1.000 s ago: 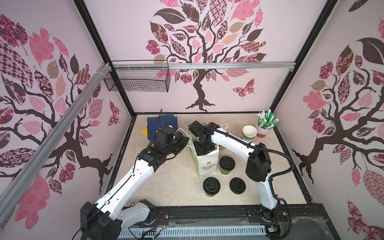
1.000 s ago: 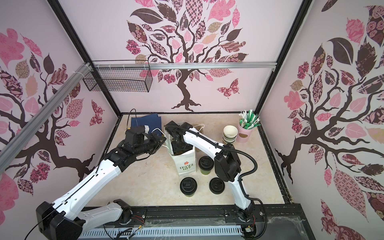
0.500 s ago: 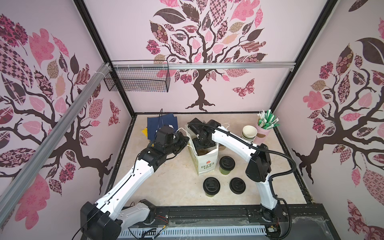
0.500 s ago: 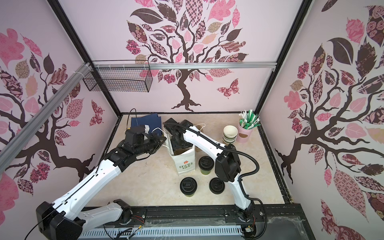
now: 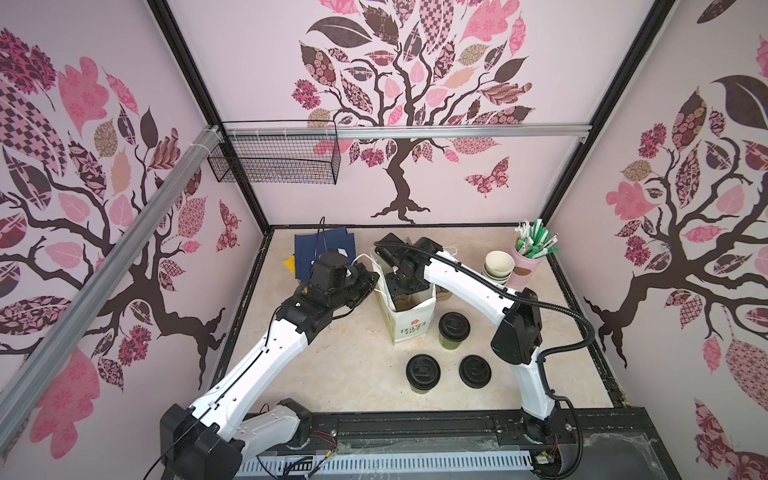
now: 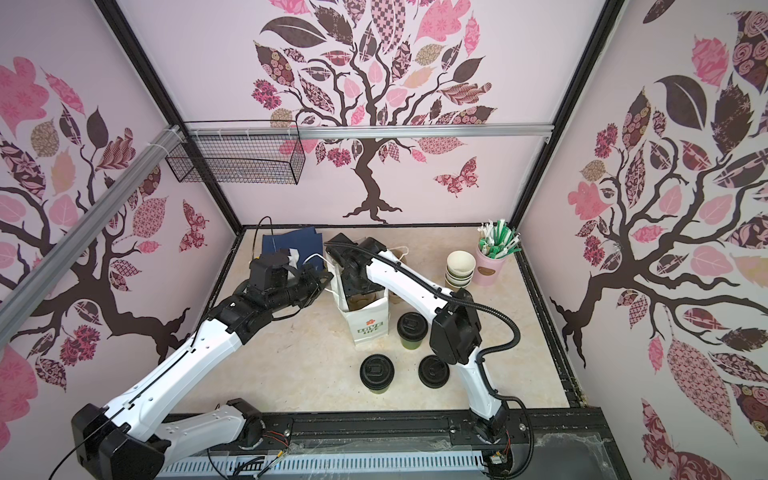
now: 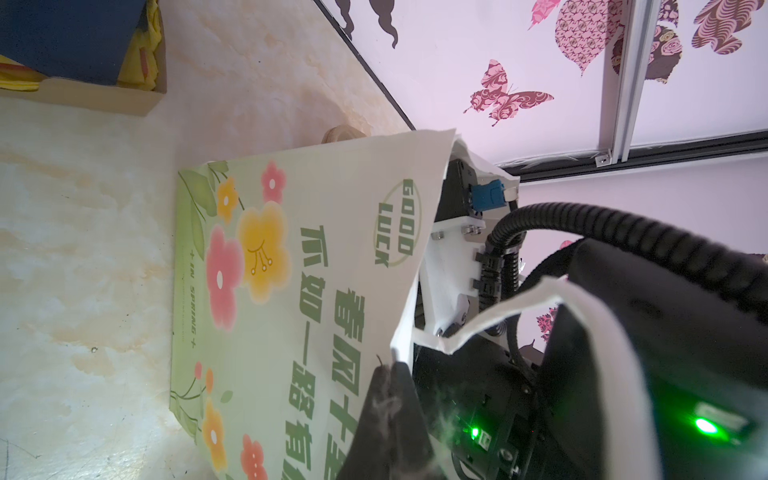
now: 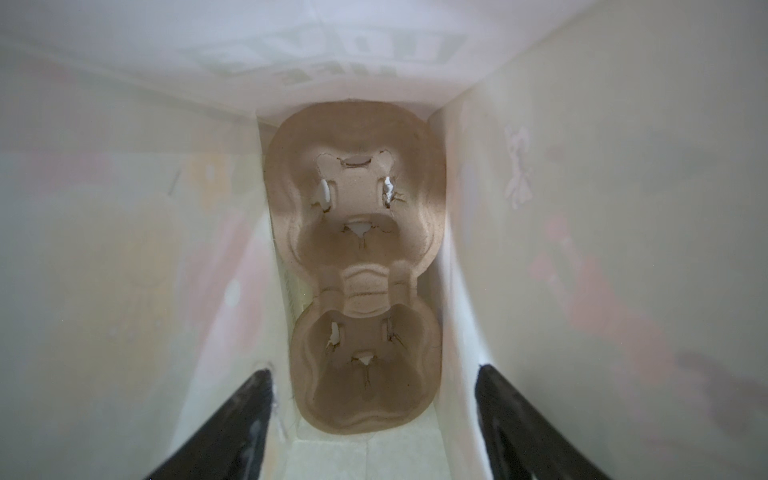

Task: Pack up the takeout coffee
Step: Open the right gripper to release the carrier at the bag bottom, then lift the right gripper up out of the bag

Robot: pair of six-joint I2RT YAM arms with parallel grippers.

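Observation:
Two olive-green takeout coffee cups with black lids stand on the table, one (image 5: 454,330) just right of the bag, the other (image 5: 422,372) nearer the front; both cups (image 6: 412,330) (image 6: 377,372) appear in both top views. The white flowered paper bag (image 5: 409,322) (image 7: 291,291) stands upright. My left gripper (image 5: 371,282) (image 7: 390,374) is shut on the bag's left rim. My right gripper (image 5: 405,291) (image 8: 374,374) is open inside the bag's mouth, its fingers (image 8: 245,411) spread toward the walls. A brown two-well pulp cup carrier (image 8: 361,266) lies on the bag's bottom.
A loose black lid (image 5: 475,371) lies front right of the bag. Nested lidless cups (image 5: 498,266) and a pink holder of wrapped straws (image 5: 530,266) stand at the back right. Navy folded material (image 5: 324,249) lies at the back left. A wire basket (image 5: 274,162) hangs on the back wall.
The right arm has shifted only slightly within the bag's mouth. The left gripper holds the rim in the same place, and the cups have not moved.

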